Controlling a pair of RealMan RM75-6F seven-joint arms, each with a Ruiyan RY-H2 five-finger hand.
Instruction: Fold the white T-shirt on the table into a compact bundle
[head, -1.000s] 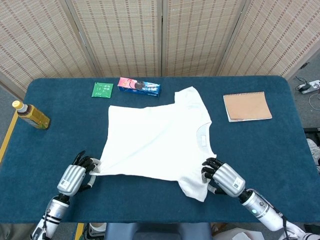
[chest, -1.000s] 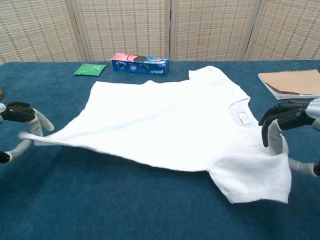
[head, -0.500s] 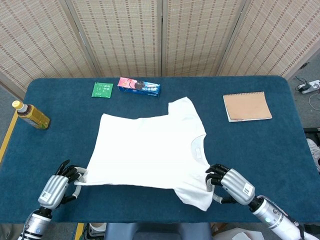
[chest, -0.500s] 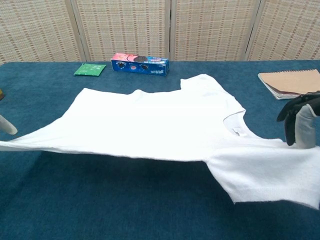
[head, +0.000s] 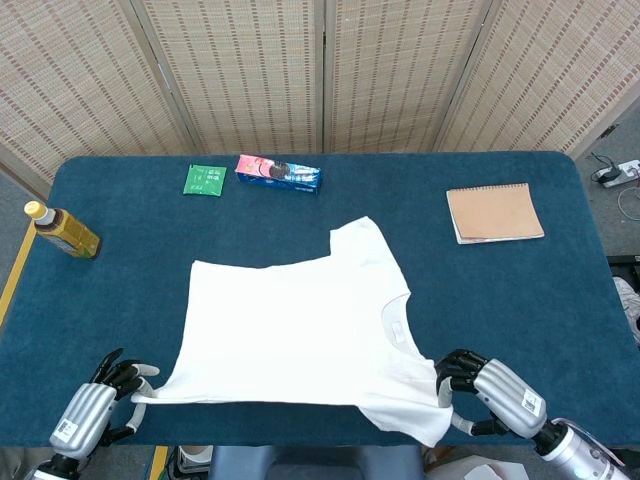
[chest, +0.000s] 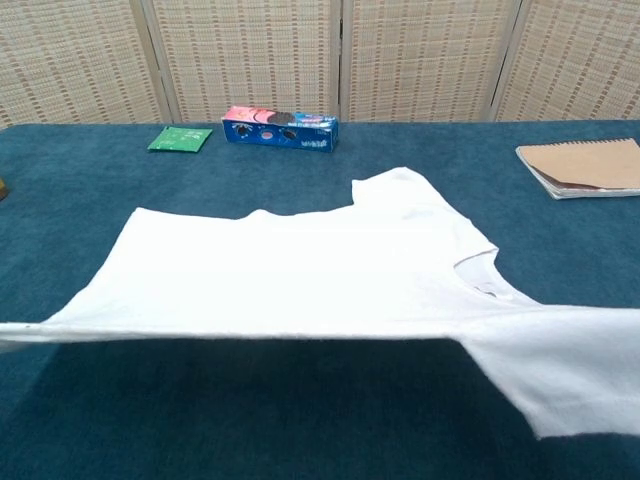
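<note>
At the near left corner of the table (head: 90, 300), the left hand (head: 88, 414) pinches the hem corner of the white T-shirt (head: 300, 330) between thumb and fingers (head: 128, 372), and the cloth runs taut from there across to the right hand (head: 497, 396), whose fingers (head: 460, 362) are clenched on the near sleeve and shoulder. The shirt lies in the middle of the table, its near edge lifted off the surface between the two grips (the chest view shows it raised like a sheet). Its long axis runs left to right, hem toward the left fingers, collar (head: 398, 305) toward the right ones. It looks light, limp and liable to sag or wrinkle, so corners and seams seem the best holds.
</note>
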